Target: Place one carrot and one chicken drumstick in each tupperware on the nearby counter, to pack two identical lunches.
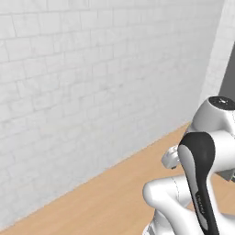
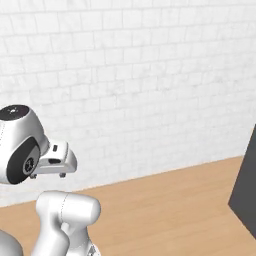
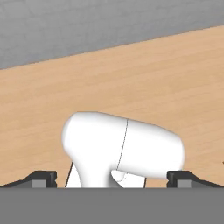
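Observation:
The light wood floor runs along a white brick wall, and it is bare where I can see it. The carrot, the chicken drumstick and the tupperware are out of view. My arm is folded up close over the base. In the hand view my gripper is open, its dark fingertips standing wide apart at the two bottom corners. Nothing lies between them. The hand looks across the floor towards a grey wall.
A white brick wall stands along the wood floor. A dark slab juts in at the right edge of the right base view. A dark grey panel shows at the far right of the left base view.

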Motion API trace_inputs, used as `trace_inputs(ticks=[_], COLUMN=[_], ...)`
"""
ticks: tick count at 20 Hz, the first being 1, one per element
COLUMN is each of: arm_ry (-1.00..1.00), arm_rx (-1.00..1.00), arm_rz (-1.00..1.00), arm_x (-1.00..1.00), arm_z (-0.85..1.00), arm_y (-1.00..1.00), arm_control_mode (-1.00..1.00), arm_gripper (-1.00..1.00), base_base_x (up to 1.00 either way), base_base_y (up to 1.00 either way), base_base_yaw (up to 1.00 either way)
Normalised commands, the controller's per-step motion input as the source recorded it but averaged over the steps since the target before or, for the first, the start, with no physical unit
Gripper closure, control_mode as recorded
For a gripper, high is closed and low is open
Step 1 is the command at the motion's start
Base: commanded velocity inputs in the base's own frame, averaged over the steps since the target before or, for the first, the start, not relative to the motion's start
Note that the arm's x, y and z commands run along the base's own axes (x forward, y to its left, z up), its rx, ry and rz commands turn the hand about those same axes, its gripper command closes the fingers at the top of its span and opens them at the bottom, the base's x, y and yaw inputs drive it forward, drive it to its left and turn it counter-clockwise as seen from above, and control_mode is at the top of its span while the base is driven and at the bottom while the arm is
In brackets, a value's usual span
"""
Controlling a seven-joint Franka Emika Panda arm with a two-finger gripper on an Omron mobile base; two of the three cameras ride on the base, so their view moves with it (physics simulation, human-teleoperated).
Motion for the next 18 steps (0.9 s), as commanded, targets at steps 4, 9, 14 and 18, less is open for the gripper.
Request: trace_inputs(ticks=[4, 9, 14, 18], arm_ry=[0.00, 0.00, 0.00, 0.00], arm_rx=[0.00, 0.00, 0.00, 0.00], arm_rz=[0.00, 0.00, 0.00, 0.00], arm_x=[0.00, 0.00, 0.00, 0.00], arm_z=[0.00, 0.00, 0.00, 0.00], arm_y=[0.00, 0.00, 0.00, 0.00], arm_control_mode=[1.00, 1.00, 1.00, 1.00], arm_gripper=[-1.00, -1.00, -1.00, -1.00], base_base_x=[0.97, 1.00, 0.63, 0.12], base_base_y=[0.34, 0.01, 0.06, 0.00], base_base_yaw=[-0.52, -0.42, -0.75, -0.88])
